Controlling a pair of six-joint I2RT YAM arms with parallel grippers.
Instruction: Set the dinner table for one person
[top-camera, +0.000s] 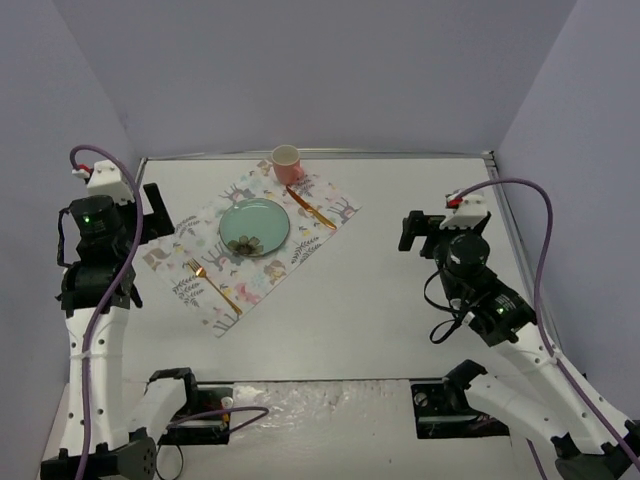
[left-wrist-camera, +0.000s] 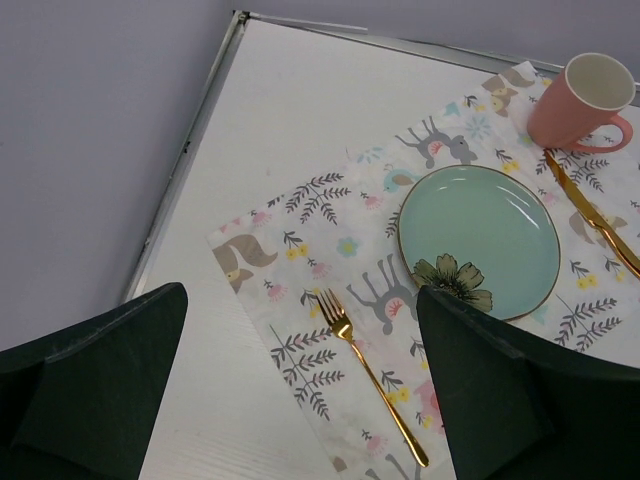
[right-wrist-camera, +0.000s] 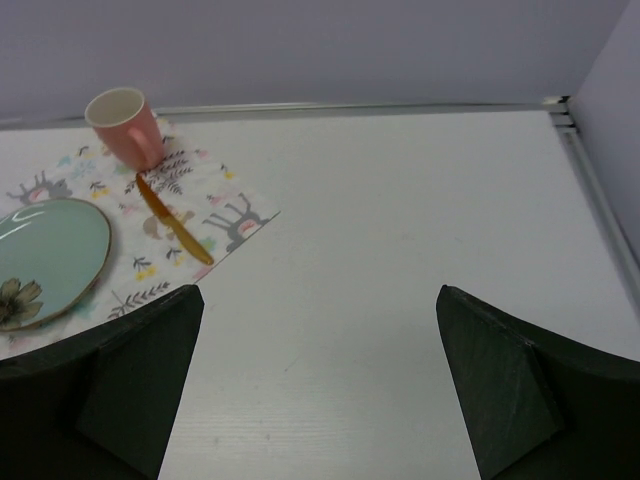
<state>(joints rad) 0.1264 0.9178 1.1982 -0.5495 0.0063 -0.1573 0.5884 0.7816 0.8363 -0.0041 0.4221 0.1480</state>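
White counter (top-camera: 400, 300) fills the middle of the top view, and on its upper left part lies a placemat (top-camera: 270, 270) with animals and leaves. On the placemat are a green plate (top-camera: 255, 227), a gold fork (top-camera: 212, 283) at the plate's lower left, a gold knife (top-camera: 312, 210) at its upper right and a pink cup (top-camera: 286, 160) at the top. The left gripper (left-wrist-camera: 300, 295) and the right gripper (right-wrist-camera: 318, 290) are both spread wide, pinching nothing; the left wrist view shows the fork, while the right wrist view shows just the cup, the knife and part of the plate.
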